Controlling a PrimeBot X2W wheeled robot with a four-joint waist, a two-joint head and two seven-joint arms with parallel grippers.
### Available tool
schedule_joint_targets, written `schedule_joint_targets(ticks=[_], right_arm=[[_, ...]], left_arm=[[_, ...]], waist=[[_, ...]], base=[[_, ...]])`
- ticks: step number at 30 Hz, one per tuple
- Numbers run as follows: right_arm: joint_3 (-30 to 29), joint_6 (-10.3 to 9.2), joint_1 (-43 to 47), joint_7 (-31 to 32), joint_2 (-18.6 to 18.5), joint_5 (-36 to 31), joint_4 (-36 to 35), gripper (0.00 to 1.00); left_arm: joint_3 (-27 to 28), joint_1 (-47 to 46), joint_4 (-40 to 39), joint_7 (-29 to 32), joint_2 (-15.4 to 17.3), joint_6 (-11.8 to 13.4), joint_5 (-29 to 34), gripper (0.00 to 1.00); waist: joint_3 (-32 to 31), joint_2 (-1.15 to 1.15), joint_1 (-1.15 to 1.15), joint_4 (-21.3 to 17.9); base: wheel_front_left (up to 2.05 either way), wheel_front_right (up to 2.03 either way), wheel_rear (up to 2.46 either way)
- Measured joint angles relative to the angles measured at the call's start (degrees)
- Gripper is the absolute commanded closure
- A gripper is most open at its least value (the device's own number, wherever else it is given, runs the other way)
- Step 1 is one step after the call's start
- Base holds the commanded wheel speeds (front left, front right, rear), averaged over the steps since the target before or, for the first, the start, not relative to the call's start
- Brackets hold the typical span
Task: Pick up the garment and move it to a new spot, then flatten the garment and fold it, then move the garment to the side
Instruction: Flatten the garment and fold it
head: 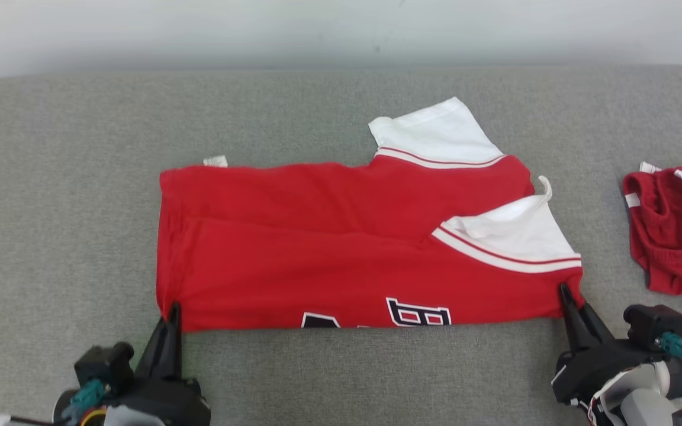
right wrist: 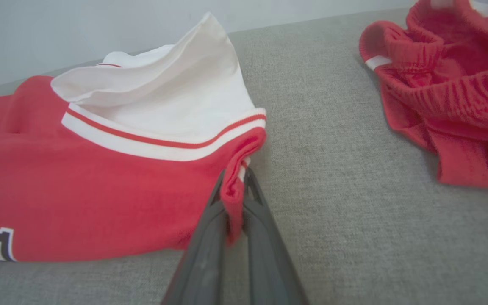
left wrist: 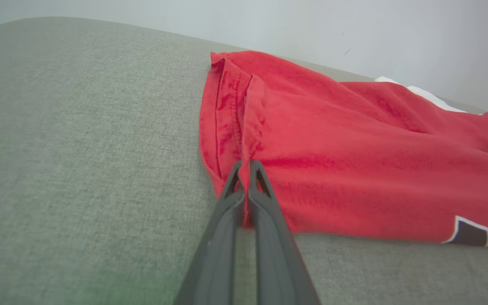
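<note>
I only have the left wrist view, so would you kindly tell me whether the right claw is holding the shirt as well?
Observer: Yes, the right claw is shut on the near corner of the shirt, just below a white sleeve.
Operator: Thank you; is anything else lying nearby?
Observer: A second red garment lies crumpled to the right of the shirt, apart from it.
</note>
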Motion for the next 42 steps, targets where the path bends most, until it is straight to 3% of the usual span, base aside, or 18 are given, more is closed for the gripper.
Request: schedule_joint_targets(ticks=[12,27,28,29,30,37,42], right_arm=[[2.8,0.0,6.3,0.0,-1.5,1.5,-0.5,1.0],[9.1,0.0,14.6,0.0,-2.9,5.7,-3.6,1.0],[8.8,0.0,14.7,0.0,-2.9,6.0,-3.6,1.0],[8.4,0.0,14.6,0.0,-2.8,6.1,-3.7,0.54],[7.6,0.0,14.6,0.0,-2.8,6.1,-4.1,0.0],[3.0,-0.01,11.1,0.0,-2.8,3.1,-7.3,0.0],[2.5,-0.01,4.8,0.0,-2.6,0.4,-8.2,0.0]], left_arm=[[-0.5,10.3,-2.7,0.0,0.0,1.6,-2.6,1.0],[1.3,17.9,1.0,0.0,0.0,2.8,-1.6,1.0],[1.5,17.9,1.1,0.0,0.0,2.6,-1.6,0.89],[1.7,17.9,1.1,0.0,0.0,2.6,-1.5,0.32],[1.9,17.8,0.8,0.0,0.0,2.7,-1.5,0.0],[3.5,14.2,-3.6,0.0,0.1,3.1,0.1,0.0],[3.7,7.0,-1.5,0.0,0.1,1.5,1.9,0.0]], waist=[[-6.7,0.0,-0.01,1.8],[-13.3,-0.01,-0.02,4.1],[-13.3,-0.01,-0.01,4.1],[-13.2,-0.01,-0.02,4.1],[-13.0,-0.01,-0.01,4.1],[-11.2,-0.01,-0.01,4.1],[-8.7,-0.01,-0.01,4.3]], base=[[0.0,0.0,0.0],[0.0,0.0,0.0],[0.0,0.0,0.0],[0.0,0.0,0.0],[0.0,0.0,0.0],[0.0,0.0,0.0],[0.0,0.0,0.0]])
